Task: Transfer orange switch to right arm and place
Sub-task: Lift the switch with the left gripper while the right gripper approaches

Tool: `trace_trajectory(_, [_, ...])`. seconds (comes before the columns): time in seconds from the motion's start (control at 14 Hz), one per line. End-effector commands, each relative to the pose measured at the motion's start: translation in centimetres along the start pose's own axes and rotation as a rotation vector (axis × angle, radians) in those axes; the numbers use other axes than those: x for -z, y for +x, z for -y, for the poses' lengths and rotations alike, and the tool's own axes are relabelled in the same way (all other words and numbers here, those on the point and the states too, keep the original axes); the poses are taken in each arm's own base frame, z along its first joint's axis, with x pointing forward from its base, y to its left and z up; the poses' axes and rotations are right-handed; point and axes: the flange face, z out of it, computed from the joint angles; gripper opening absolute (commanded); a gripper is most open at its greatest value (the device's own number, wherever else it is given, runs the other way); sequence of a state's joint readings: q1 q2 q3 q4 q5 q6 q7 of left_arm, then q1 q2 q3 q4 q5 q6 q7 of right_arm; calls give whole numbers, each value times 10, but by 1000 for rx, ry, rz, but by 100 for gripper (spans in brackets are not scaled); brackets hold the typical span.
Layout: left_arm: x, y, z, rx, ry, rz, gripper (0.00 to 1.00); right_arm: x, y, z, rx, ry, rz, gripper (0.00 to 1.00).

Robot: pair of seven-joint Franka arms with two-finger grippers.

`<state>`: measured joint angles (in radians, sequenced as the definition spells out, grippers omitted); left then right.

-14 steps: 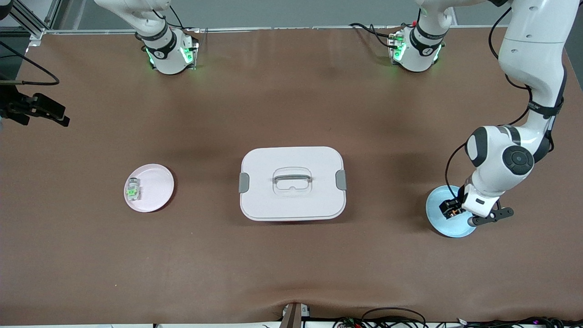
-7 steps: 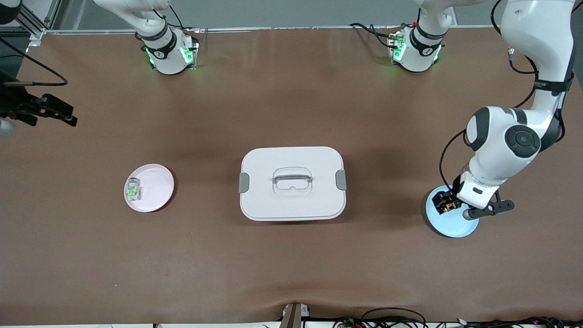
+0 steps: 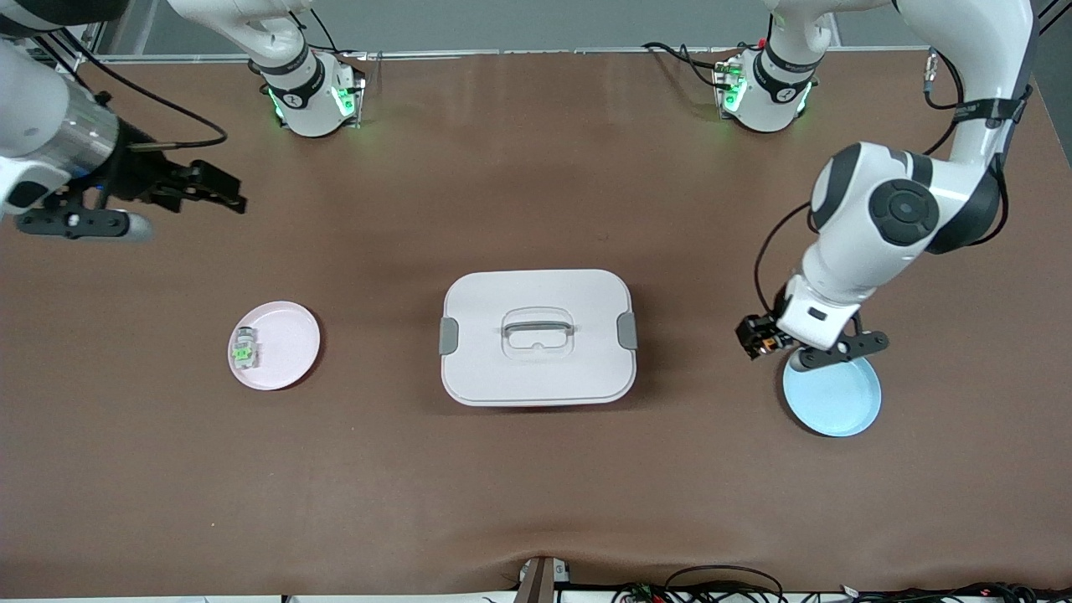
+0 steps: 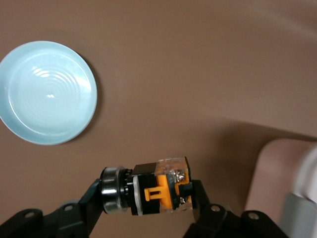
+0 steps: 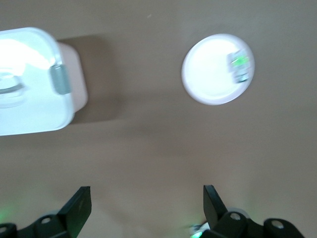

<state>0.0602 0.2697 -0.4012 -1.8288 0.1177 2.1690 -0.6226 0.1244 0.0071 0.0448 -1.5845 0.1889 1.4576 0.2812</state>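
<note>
My left gripper (image 3: 756,333) is shut on the orange switch (image 3: 764,338), a small black block with an orange middle. It holds it in the air over the bare table, beside the rim of the light blue plate (image 3: 837,398). In the left wrist view the switch (image 4: 161,191) sits crosswise between the two fingers, above the table, with the blue plate (image 4: 47,92) apart from it and bare. My right gripper (image 3: 226,194) is open and empty, up over the table at the right arm's end. Its fingers (image 5: 79,206) stand wide apart.
A white lidded box (image 3: 537,337) with a handle stands mid-table. A pink plate (image 3: 289,347) toward the right arm's end carries a clear block with a green centre (image 3: 244,347); both show in the right wrist view, plate (image 5: 210,74) and block (image 5: 240,64).
My left gripper has lifted the orange switch off the blue plate and carried it toward the white box. My right arm has swung in from the table's end toward the middle.
</note>
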Motion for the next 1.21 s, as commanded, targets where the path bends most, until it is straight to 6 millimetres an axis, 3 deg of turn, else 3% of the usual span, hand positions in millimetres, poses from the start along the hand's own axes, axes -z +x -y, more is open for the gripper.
trace_trajectory(0.0, [42, -13, -42, 34, -16, 43, 0, -13, -8, 30, -59, 84, 22, 100])
trace_trajectory(0.21, [80, -31, -81, 100, -110, 128, 0, -37, -22, 70, -44, 138, -2, 100])
trace_trajectory(0.5, [110, -57, -136, 215, -213, 254, 0, -67, -37, 85, -81, 321, -27, 100])
trace_trajectory(0.71, [110, -85, -176, 379, -272, 417, 0, -92, -50, 111, -137, 407, -47, 100])
trace_trajectory(1.0, [107, -101, -209, 536, -291, 566, 0, -130, -75, 152, -208, 587, -125, 100])
trace_trajectory(1.14, [99, -110, -226, 592, -270, 616, 0, -139, -87, 173, -258, 633, -160, 100])
